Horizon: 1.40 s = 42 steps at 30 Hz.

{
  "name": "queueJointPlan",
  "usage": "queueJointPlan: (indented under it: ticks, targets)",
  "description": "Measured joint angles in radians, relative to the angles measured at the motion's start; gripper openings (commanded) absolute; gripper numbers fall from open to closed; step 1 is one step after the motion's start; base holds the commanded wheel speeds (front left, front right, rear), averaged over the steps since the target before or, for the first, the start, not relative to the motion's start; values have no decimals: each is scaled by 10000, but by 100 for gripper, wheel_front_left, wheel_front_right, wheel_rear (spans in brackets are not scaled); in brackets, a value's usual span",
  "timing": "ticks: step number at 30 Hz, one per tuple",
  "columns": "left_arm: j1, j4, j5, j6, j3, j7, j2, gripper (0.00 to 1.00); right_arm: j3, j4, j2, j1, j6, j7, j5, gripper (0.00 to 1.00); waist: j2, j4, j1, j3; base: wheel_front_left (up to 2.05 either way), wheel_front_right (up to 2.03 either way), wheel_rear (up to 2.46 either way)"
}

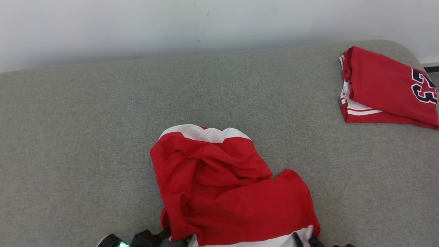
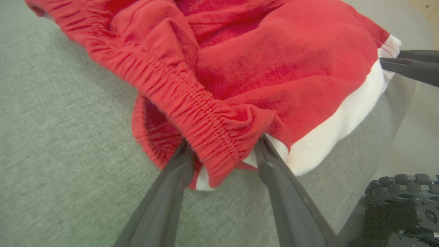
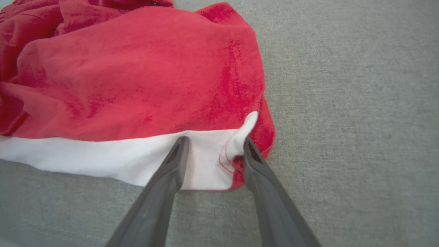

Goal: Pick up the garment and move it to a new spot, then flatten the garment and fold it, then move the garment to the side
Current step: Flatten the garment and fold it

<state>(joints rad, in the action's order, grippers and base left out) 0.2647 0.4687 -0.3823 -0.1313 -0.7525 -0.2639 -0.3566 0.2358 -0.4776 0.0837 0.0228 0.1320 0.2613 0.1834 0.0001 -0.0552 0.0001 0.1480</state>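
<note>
Two garments lie on the grey cloth-covered counter (image 1: 68, 137): one crumpled red-and-white shorts (image 1: 223, 192) at the near middle, one folded red jersey (image 1: 384, 85) far right. The left gripper (image 2: 223, 142) stands apart around the elastic waistband (image 2: 192, 99), the right gripper (image 3: 216, 140) likewise around the white hem (image 3: 103, 157).

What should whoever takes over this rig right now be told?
Left gripper: jaws open, astride the elastic waistband corner of the red shorts, not clamped.
Right gripper: jaws open, astride the corner of the white hem, not clamped.
The shorts lie crumpled at the near middle of the grey cushion. A folded red jersey sits at the far right.
Done: both grippers are set at the near edge of the shorts.
Left: grip, lift, move to a new spot, flatten, fold, set aside.
</note>
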Motion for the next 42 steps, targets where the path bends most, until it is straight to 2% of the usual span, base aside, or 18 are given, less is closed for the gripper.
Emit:
queueJointPlan:
  ticks: [1, 8, 12, 18, 21, 22, 27, 33, 38, 42]
  targets:
    - [10, -15, -56, 0, 46, 0, 13, 0, 59, -19, 12, -58, 0, 0, 44, 0, 0, 7, 0, -20, 0, 0, 0]
    - [-157, -709, -667, 0, 980, 0, -17, 0, 163, 865, 295, -190, 0, 0, 178, 0, 0, 93, 0, -166, 0, 0, 0]
    - [-141, -1509, -1126, 0, 1524, 0, -155, 0, 393, 1643, 391, -465, 0, 0, 704, 0, -1, 138, 0, -154, 0, 0, 0]
    - [1875, -2621, -2301, 0, 1969, 531, -819, 0, 619, 2293, 813, -2871, 0, -153, 1549, 0, 0, 163, 0, 164, 0, 0, 0]
    - [3456, -2913, -3446, 0, 2054, 1143, -911, 0, 520, 2291, 780, -4536, 0, -502, 2138, 0, 0, 198, 0, 499, 0, 0, 0]
    - [3456, -2913, -3446, 0, 2054, 1143, -911, 0, 520, 2291, 780, -4536, 0, -502, 2138, 0, 0, 198, 0, 499, 0, 0, 0]
    - [6837, -2740, -4546, 2, 2002, 2079, -1390, 0, -113, 1795, 650, -7961, 0, -1229, 2568, 0, 1, 268, 1, 1359, 0, 0, 0]
    - [10948, -1766, -5496, 2, 1896, 2660, -1707, 0, -1348, 654, 362, -12587, -2, -2314, 2341, 0, 2, 353, 3, 2698, 0, 0, 0]
    - [13776, -430, -5716, 0, 1841, 3007, -2086, 0, -1923, -966, 77, -16080, 0, -2855, 1254, 0, 2, 365, 4, 3843, 0, 0, 0]
    - [15546, 508, -5944, -4, 1674, 3068, -2121, 0, -2336, -2316, -75, -18223, 0, -2817, 328, 0, 2, 276, 3, 4641, 0, 0, 0]
